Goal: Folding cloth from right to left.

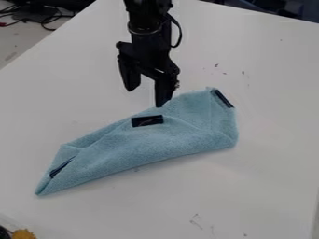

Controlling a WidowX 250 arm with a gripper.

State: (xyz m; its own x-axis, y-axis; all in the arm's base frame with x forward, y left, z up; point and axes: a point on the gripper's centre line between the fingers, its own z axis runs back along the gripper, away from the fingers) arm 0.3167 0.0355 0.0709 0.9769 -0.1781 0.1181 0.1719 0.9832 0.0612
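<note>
Yellow fuzzy object (24, 234) at lower-left corner. Light-blue cloth (143, 147) lies creased from centre toward lower left on white tabletop (268, 186). Gripper (146, 97), above centre: 2 fingers spread, gripping nothing. Handling (judged): light, limp, not slippery, not fragile; pinch 1 edge at the cloth's upper-right end, beside dark strip (222, 98); expect sag.

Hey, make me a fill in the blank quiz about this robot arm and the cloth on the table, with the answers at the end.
The folded cloth is light ____ in colour. The table under it is ____. Beside the cloth's upper edge, the gripper is not shut but ____. The small thing at the picture's bottom left corner is orange-____.

Missing words: blue; white; open; yellow.
</note>
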